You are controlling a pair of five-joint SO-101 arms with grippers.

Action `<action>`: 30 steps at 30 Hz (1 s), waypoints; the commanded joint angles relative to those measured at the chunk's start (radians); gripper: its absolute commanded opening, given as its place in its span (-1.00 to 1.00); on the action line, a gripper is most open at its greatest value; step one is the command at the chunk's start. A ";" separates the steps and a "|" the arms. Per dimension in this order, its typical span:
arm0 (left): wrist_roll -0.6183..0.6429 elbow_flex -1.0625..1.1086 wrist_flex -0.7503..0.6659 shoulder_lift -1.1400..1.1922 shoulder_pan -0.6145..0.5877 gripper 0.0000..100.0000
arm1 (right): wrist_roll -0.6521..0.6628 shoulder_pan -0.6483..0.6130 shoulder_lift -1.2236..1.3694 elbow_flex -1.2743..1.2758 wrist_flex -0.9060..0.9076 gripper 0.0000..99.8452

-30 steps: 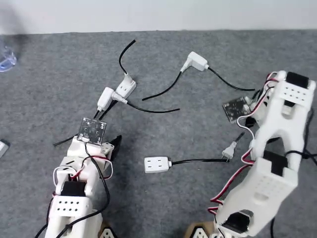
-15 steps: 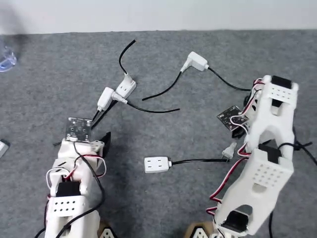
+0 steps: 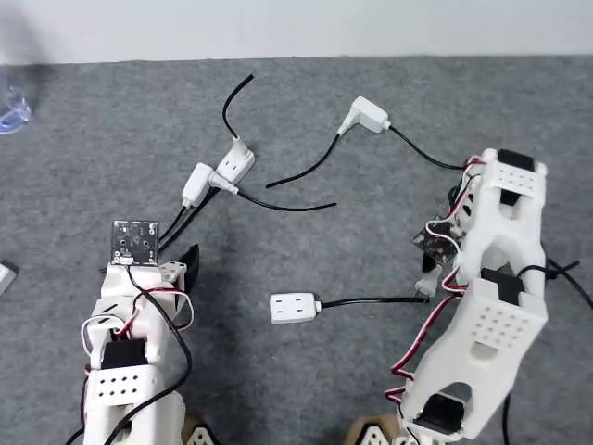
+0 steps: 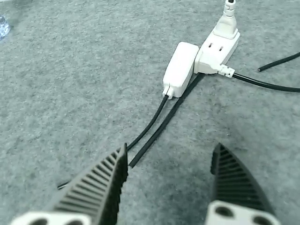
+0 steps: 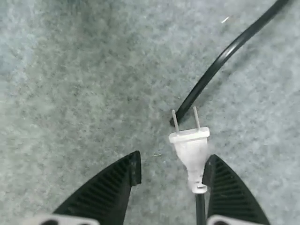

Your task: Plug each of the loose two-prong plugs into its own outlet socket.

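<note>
On the grey carpeted table (image 3: 83,120), your right gripper (image 5: 174,160) hangs released, its fingers spread either side of a loose two-prong plug (image 5: 190,143). The plug lies flat, close to one finger, prongs pointing away from the claw. Your left gripper (image 4: 171,154) is likewise released, above two black cords (image 4: 159,126) running to two touching white outlet blocks (image 4: 216,47).

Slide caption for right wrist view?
Right gripper, jaws open, around a loose two-prong plug on grey carpet.
</note>
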 commanded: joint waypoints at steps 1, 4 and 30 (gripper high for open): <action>0.006 -0.015 -0.025 -0.008 -0.006 -0.46 | 0.029 -0.039 -0.001 0.037 -0.085 -0.59; 0.006 -0.015 -0.025 -0.008 -0.005 -0.46 | 0.028 -0.050 0.007 0.081 -0.162 -0.59; 0.009 -0.015 -0.023 -0.008 0.002 -0.46 | -0.046 -0.041 -0.147 -0.049 0.027 -0.98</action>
